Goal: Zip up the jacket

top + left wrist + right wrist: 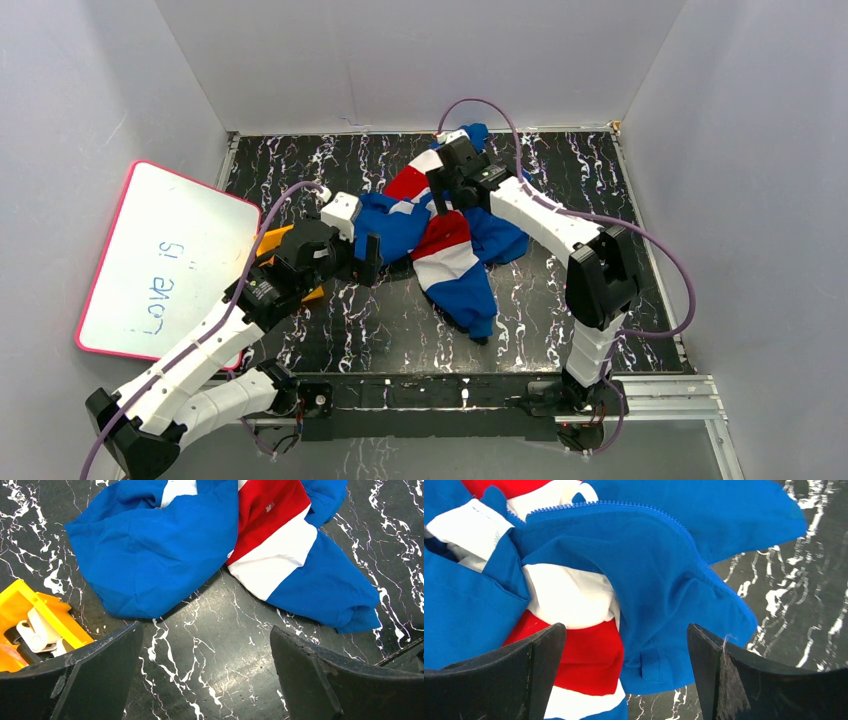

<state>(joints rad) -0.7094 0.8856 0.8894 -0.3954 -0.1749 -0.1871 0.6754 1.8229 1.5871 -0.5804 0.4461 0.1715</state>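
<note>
On the tabletop (380, 330), jacket (450, 250) lies crumpled, unzipped; zipper teeth (599, 503) run along one loose edge. Left tool (206, 650) wide, empty, just beside it; right tool (626, 647) wide, empty, over it. Zipping looks not yet begun.

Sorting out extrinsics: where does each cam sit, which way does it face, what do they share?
Top external: fixed high behind the robot, looking down on the table; shows left arm, right arm, left fingers beside the jacket, right fingers over it.
Left wrist: on the left wrist, facing down over bare table toward the jacket's edge; its open fingers at bottom.
Right wrist: on the right wrist, close above the jacket's zipper; its open fingers at bottom.
Shared: the jacket's red and white stripes in all three.
</note>
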